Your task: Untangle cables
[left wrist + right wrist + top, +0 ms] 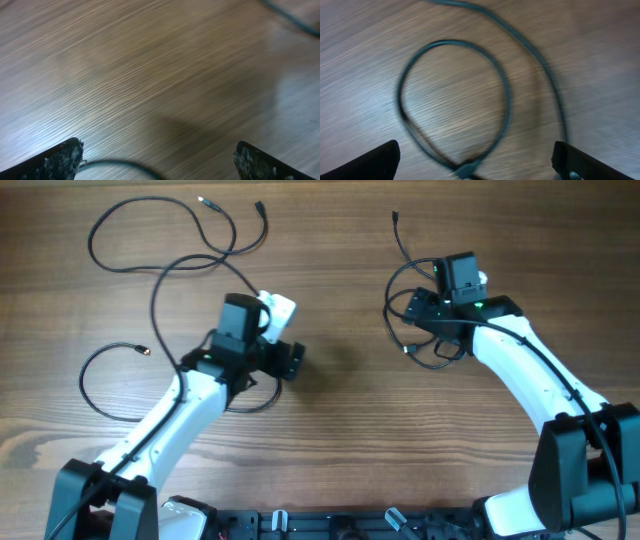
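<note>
Surface: you're over a wooden table [340,430], brown, with fine straight grain and a soft sheen.
Right gripper [475,152]: fingers spread wide with nothing between them.
Right cable [506,97]: it's dead ahead of those fingers. One rounded loop lies flat on the wood, and a second strand sweeps past on its right.
Plug end [465,170]: at the near edge of that loop, roughly midway between your two right fingers.
Left gripper [157,155]: fingers also wide apart and empty. Only a short arc of cord shows at the near edge between them.
Left cables [155,295]: on the far-left side, in long lazy curves that cross each other. They sit well apart from the right cable.
Nearer arm: the right, I'd say, for that loop.
Material: thin black cord with a smooth jacket and tiny metal tips. It looks limp, so it will probably flop and slide rather than hold its shape.
</note>
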Robot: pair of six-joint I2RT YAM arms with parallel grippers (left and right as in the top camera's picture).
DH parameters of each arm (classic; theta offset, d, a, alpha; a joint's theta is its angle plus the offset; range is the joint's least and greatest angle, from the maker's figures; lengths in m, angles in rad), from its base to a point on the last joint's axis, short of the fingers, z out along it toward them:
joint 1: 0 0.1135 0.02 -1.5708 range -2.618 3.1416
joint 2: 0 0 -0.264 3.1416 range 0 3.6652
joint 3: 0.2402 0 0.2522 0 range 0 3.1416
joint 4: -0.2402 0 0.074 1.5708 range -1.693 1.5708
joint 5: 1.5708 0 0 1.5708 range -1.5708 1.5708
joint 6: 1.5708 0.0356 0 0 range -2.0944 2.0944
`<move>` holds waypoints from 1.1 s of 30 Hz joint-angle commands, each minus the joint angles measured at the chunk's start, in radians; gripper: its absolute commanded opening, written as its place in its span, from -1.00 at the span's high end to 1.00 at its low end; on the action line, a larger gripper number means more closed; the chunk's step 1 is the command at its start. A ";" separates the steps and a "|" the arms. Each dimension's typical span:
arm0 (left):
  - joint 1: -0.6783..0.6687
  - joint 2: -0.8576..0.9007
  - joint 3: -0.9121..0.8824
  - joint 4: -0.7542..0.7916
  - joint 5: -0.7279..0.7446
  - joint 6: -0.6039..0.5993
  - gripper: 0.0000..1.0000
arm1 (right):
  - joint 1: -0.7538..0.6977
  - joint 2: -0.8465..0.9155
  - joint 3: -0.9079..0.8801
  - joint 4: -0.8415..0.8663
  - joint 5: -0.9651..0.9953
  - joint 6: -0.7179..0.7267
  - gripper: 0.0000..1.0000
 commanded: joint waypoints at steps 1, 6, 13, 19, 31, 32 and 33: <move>-0.081 0.028 -0.002 0.048 0.005 -0.009 -1.00 | -0.051 -0.012 -0.002 -0.032 0.071 0.059 -0.99; -0.144 0.063 -0.002 0.083 0.005 -0.010 -1.00 | -0.121 -0.011 -0.002 -0.076 0.069 0.031 -0.99; -0.227 0.068 -0.002 0.136 0.005 -0.010 -1.00 | -0.132 0.011 -0.002 -0.082 0.100 -0.013 -0.81; -0.285 0.068 -0.002 0.135 0.005 -0.010 -1.00 | -0.132 0.133 -0.002 -0.084 0.119 -0.037 -0.82; -0.290 0.068 -0.002 0.081 0.005 -0.017 -1.00 | -0.179 0.185 -0.002 -0.084 0.151 -0.062 -0.81; -0.290 0.068 -0.002 0.067 0.005 -0.017 -1.00 | -0.188 0.185 -0.002 -0.084 0.153 -0.066 -0.81; -0.290 0.068 -0.002 0.057 0.006 -0.017 -1.00 | -0.196 0.185 -0.002 -0.084 0.153 -0.071 -0.81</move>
